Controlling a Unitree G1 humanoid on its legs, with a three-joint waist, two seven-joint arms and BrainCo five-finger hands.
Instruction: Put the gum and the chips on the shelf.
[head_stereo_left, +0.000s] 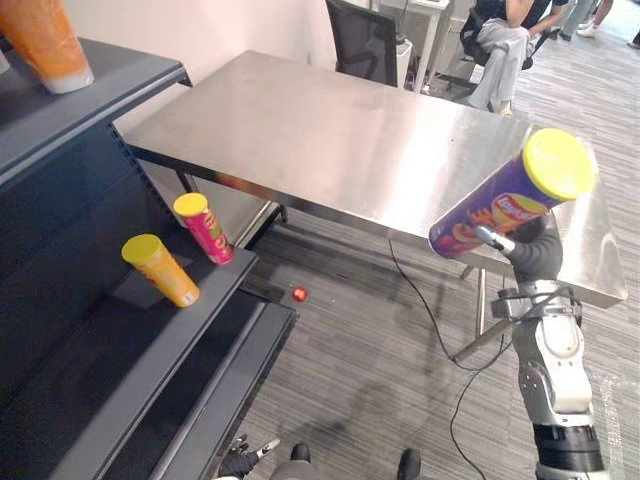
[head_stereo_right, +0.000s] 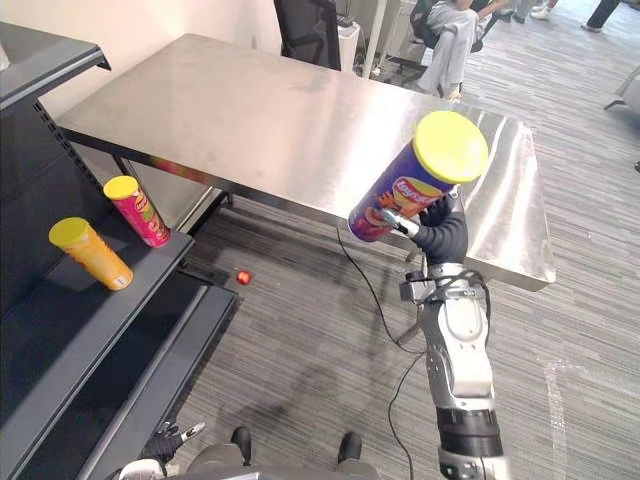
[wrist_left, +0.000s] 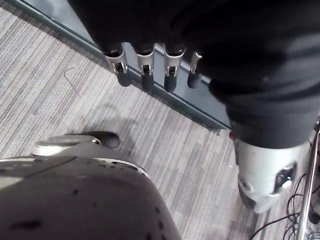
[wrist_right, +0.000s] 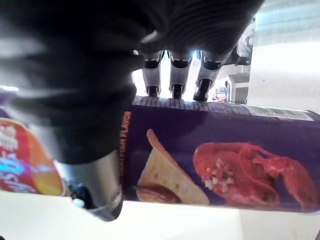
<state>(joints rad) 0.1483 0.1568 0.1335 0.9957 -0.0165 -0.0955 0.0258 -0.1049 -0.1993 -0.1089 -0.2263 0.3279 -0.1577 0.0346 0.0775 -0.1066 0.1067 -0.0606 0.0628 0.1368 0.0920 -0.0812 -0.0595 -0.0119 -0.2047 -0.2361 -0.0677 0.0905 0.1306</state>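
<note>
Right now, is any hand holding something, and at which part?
The right hand grips the purple chips can around its lower half; the left hand holds nothing.

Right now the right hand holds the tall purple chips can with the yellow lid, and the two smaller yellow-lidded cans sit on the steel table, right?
Not quite. The right hand does hold the purple chips can, but the orange can and the pink can sit on the dark shelf, not the steel table. The left eye view shows it.
</note>
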